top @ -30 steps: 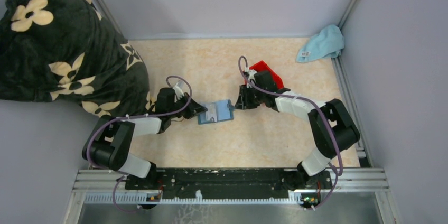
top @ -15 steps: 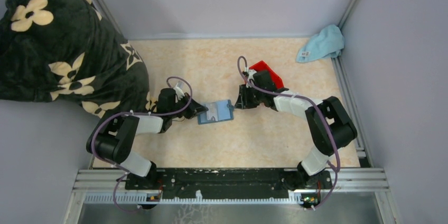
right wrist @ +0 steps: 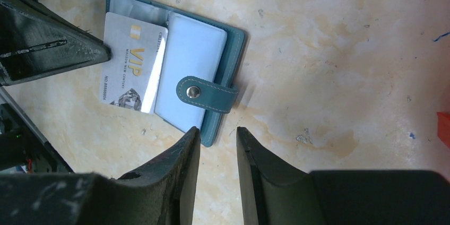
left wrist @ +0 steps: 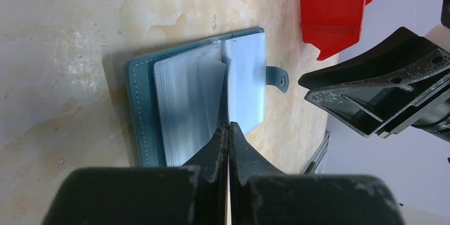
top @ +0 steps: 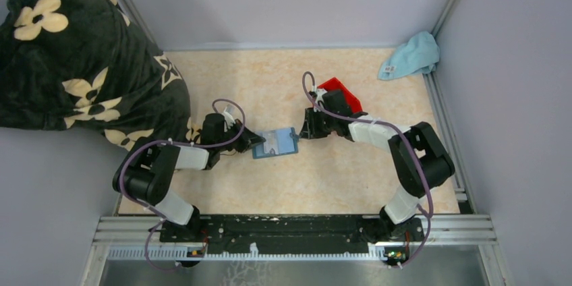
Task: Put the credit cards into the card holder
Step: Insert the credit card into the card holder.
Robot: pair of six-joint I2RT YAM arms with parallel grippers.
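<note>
The teal card holder (top: 275, 143) lies open on the table between both arms, its snap strap (right wrist: 207, 93) pointing toward the right arm. A silver credit card (right wrist: 130, 71) marked VIP sits partly inside among the clear sleeves, sticking out on the left arm's side. My left gripper (left wrist: 228, 125) is shut on that card's outer edge, and the card shows edge-on between its fingers. My right gripper (right wrist: 216, 129) stands open just off the holder's strap side with nothing between its fingers; one fingertip overlaps the holder's corner.
A red plastic bin (top: 340, 94) sits right behind the right gripper. A light blue cloth (top: 411, 54) lies in the far right corner. A dark floral blanket (top: 74, 56) covers the far left, beside the left arm.
The left arm's elbow has shifted slightly. Both grippers, the card and the card holder stay where they were.
</note>
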